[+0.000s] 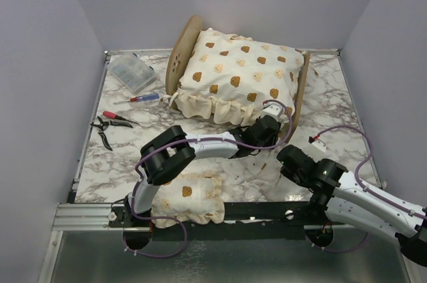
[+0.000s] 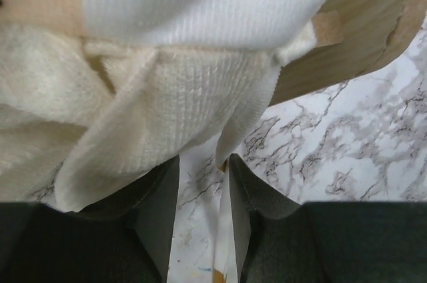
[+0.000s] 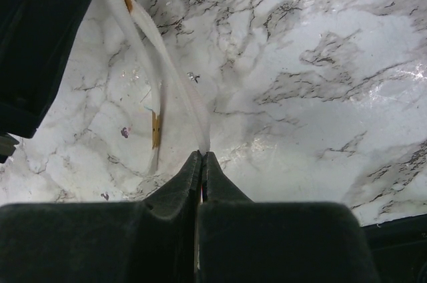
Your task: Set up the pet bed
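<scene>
Looking down from above, found the pet bed point(image 1: 181, 49) at the far middle of the marble table point(image 1: 340, 103), rounded headboard on the left and leaning outward, low footboard on the right; saw the big bear-print cushion point(image 1: 237, 73) lying across it, ruffled edge spilling over the near side; spotted the left gripper point(image 1: 268, 121) at the cushion's near right corner, close by the footboard; checked its wrist view and found the jaws parted by a narrow gap, clamping nothing, with cream cloth and a thin white strip hanging just at the fingers point(image 2: 160, 216) and plywood beyond; found the right gripper point(image 1: 288, 155) low over the marble, near the footboard's near end; jaws pressed fully together, with a white tie point(image 3: 175, 73) running down into the seam at the tips, apparently pinched there; noted a small matching pillow point(image 1: 190, 203) at the near edge under the left arm; noted a clear plastic box point(image 1: 131, 71), a screwdriver point(image 1: 143, 98) and pliers point(image 1: 107, 126) on the table's left side.
</scene>
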Robot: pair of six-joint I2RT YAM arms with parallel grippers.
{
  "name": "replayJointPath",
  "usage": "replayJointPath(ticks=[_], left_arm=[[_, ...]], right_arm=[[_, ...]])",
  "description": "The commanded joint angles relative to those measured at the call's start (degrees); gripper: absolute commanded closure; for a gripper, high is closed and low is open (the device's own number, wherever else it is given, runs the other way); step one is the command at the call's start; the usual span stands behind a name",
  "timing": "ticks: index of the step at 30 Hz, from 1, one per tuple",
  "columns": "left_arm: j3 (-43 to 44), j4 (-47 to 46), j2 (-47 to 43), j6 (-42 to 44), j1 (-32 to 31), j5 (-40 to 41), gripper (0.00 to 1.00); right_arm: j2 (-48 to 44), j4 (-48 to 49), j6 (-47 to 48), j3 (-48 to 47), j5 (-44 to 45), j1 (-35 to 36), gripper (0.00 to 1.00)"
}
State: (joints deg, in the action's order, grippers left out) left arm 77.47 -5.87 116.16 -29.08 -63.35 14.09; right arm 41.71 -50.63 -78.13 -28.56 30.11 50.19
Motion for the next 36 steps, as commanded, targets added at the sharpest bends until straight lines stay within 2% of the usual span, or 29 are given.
replayJointPath(ticks=[1, 5, 7, 10, 11, 13, 21, 27, 31, 36], left_arm=[[2.03, -4.74, 0.76, 1.41, 0.12, 2.31, 0.63], [2.57, -6.87, 1.46, 1.51, 0.71, 0.54, 0.63], [2.60, -8.07, 1.67, 1.48, 0.92, -0.28, 0.67], [2.15, -9.19, 1.60, 1.65, 1.35, -1.19, 0.90], [1.52, -9.67, 1.35, 1.66, 1.45, -1.64, 0.95], [-0.53, -11.50, 0.52, 1.58, 1.72, -2.52, 0.99], [-5.40, -15.24, -1.32, 2.00, 2.39, -5.34, 1.00], [-6.36, -16.08, -1.72, 2.10, 2.76, -6.21, 1.00], [-6.69, -16.53, -1.88, 1.69, 2.93, -6.57, 1.00], [-7.11, -16.65, -2.23, 0.82, 2.93, -6.70, 1.00]], right_arm=[[0.22, -0.43, -0.45, -1.39, -0.62, 0.17, 0.99], [1.02, -0.38, -0.84, -1.67, -0.90, 0.17, 0.99], [1.30, -0.39, -1.68, -1.76, -1.09, 0.17, 0.99], [1.29, -1.40, -6.65, -2.09, -0.66, 0.17, 0.99], [1.15, -1.70, -8.40, -2.42, -0.13, 0.17, 0.99], [1.28, -2.04, -11.00, -3.55, 1.50, 0.04, 0.99], [10.01, -3.47, -18.65, -11.59, 7.41, -5.14, 0.99], [12.27, 2.69, -20.17, -10.79, 6.96, -15.52, 0.99], [13.49, 6.63, -27.05, -7.69, 7.71, -18.68, 0.99], [16.13, 5.38, -38.28, -6.78, 11.59, -18.64, 1.00]])
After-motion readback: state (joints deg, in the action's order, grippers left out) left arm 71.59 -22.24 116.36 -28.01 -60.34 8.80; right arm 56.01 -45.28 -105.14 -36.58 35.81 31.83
